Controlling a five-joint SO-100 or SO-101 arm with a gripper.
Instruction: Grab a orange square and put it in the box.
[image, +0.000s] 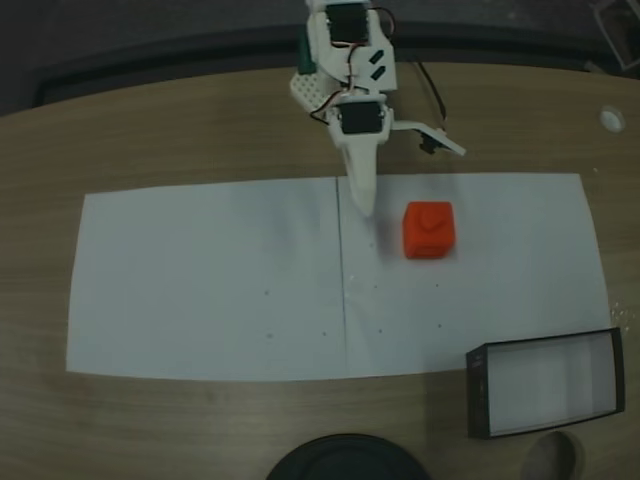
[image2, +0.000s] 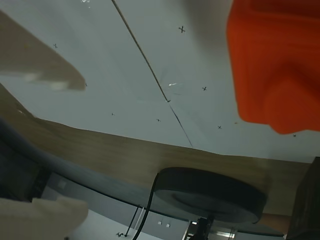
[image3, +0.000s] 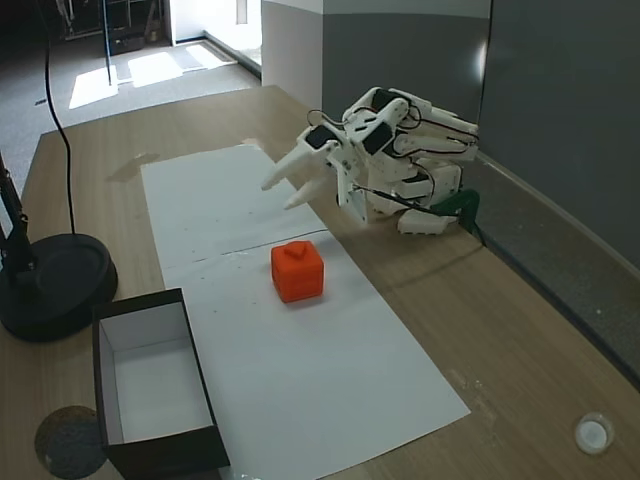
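Orange square (image: 429, 231) on paper, just beside open, empty claw (image: 366, 203)

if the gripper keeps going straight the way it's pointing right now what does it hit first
Probably the white paper. The gripper points down and forward, open, with the orange square off to one side of its line in both fixed views, though depth is hard to judge.

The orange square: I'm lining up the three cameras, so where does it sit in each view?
A fixed view: the orange square lies right of centre on the white paper, beside the seam.
Wrist view: it fills the upper right corner, close to the lens.
Another fixed view: it sits mid-frame, right of the box.
Shared landmark: the paper seam.
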